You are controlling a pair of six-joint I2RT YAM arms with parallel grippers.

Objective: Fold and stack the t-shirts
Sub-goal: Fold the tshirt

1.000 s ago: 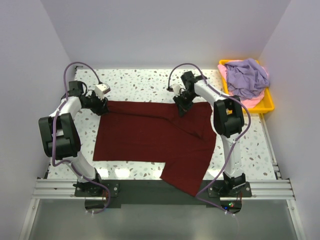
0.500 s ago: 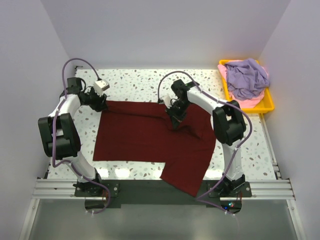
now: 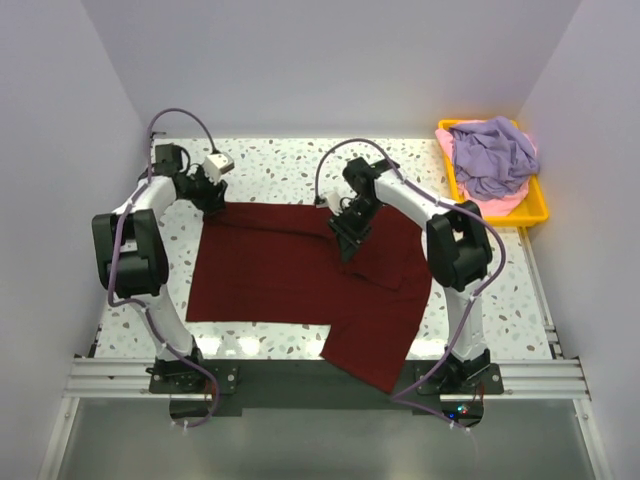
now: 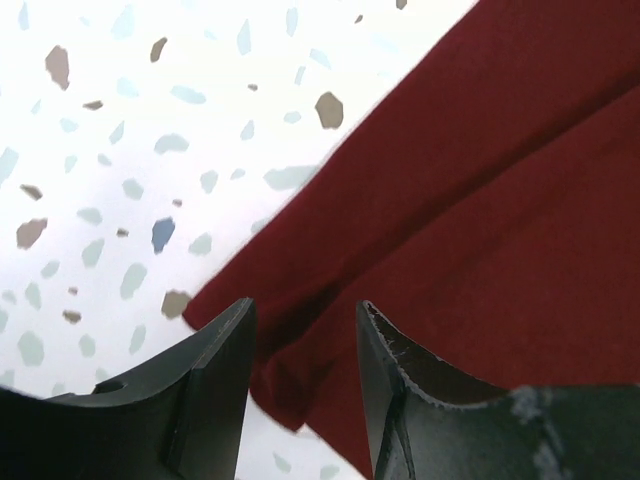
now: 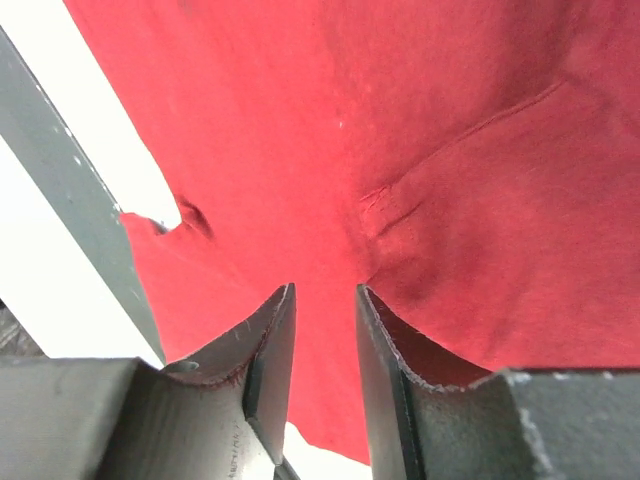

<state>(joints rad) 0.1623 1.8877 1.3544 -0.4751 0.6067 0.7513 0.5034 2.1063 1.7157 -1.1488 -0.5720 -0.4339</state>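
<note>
**Leaving the far right shoulder lying, with the far left corner not held**

Letting go of a pucker of the dark maroon t-shirt (image 3: 290, 270) with the right claw (image 3: 345, 228), fingers parting, with creases running into the narrow gap in the right wrist view. Sitting lower and further left in the overhead frame than a second ago, when it was working at the shirt's upper edge right of centre. Staying at much the same spot as half a second ago. Leaving the upper right of the cloth lying still, with a diagonal ridge across the chest.

Standing spread at the left claw (image 3: 212, 192), with the sleeve hem lying between the fingers in the left wrist view and no pinch showing. Shifting up and to the right of its earlier place, elbow swinging inward, now hovering at the shirt's upper left corner.

Probably preparing the first fold, meaning to bring one side toward the middle while the other side is left to anchor itself. Risking a skewed fold, since neither claw appears to be gripping.

Lying mostly flat across the middle of the counter (image 3: 290, 170), with the shirt's lower right spilling past the near edge at the bottom of the frame. Leaving the lavender t-shirt (image 3: 490, 155) and the pale pink t-shirt (image 3: 510, 203) heaped in the yellow tray (image 3: 535, 215) at upper right, both not yet folded.
</note>
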